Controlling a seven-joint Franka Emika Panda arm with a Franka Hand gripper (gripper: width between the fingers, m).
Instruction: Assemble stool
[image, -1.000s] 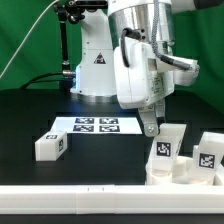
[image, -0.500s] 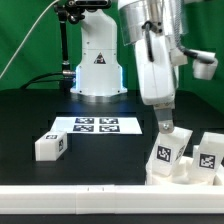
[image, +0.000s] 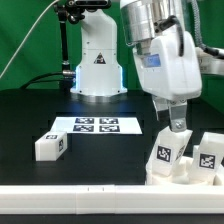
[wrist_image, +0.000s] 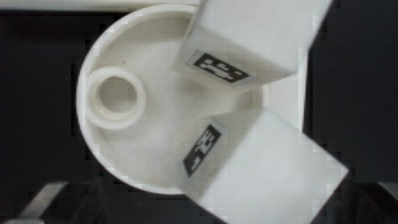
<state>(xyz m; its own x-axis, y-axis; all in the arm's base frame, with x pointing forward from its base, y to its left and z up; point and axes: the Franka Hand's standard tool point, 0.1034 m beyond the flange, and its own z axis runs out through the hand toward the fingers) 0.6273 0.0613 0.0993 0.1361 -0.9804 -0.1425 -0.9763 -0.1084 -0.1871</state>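
Observation:
The round white seat (wrist_image: 134, 120) lies under my gripper, with a raised socket (wrist_image: 114, 95) near its edge. Two blocky white legs with square tags lie across it, one (wrist_image: 249, 45) and another (wrist_image: 267, 165). In the exterior view these legs (image: 165, 151) (image: 208, 153) stand at the exterior view's right on the seat (image: 172, 176). A third leg (image: 50, 146) lies alone at the left. My gripper (image: 178, 124) hangs just above the nearer leg, holding nothing. Both fingers show at the wrist picture's edge, so the jaws stand apart.
The marker board (image: 97, 125) lies flat in the middle of the black table. A long white border rail (image: 90, 195) runs along the front. The robot's white base (image: 97, 66) stands at the back.
The arm has moved toward the exterior view's right, staying above the legs on the seat. The leg under my gripper has turned a little.

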